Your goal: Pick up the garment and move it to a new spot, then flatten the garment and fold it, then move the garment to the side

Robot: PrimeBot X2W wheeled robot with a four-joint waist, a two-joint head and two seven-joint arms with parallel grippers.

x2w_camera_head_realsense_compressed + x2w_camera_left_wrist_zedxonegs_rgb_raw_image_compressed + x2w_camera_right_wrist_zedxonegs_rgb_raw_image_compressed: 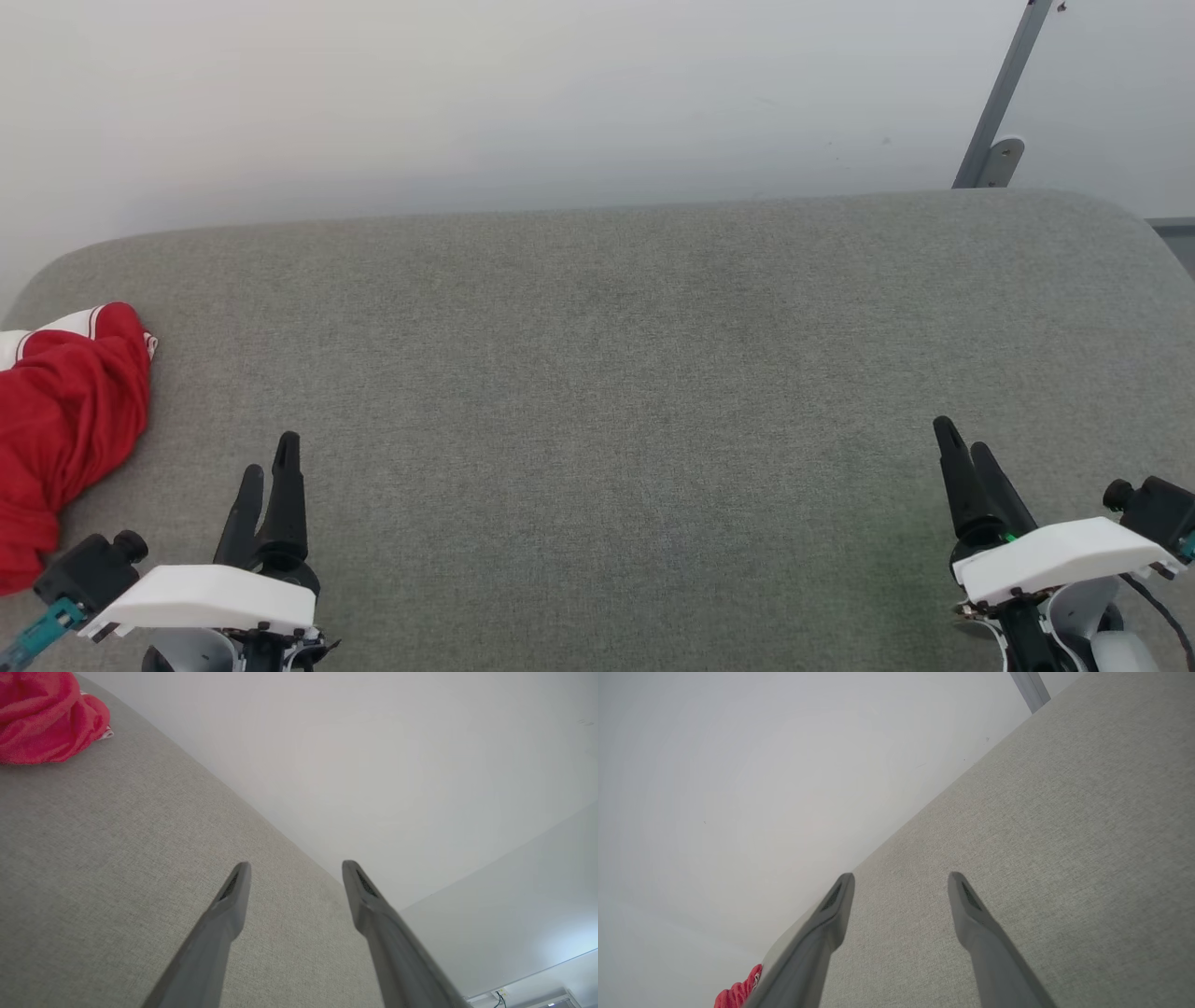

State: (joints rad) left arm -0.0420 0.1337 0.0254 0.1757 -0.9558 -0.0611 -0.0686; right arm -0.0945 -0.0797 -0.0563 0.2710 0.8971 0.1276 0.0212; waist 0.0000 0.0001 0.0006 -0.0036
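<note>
Bright, even light — soft shadows

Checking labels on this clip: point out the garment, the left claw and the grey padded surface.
garment point(70, 420), head view, bunched red body.
left claw point(269, 454), head view, midway between fingertips.
grey padded surface point(597, 373), head view, bare middle.

No writing to read.
No letters, numbers, logos or signs can be made out anywhere: the shirt point(65, 420) carries only thin stripes at its white sleeve end, and the grey tabletop point(597, 373) and the pale wall point(467, 93) behind it are plain.
</note>
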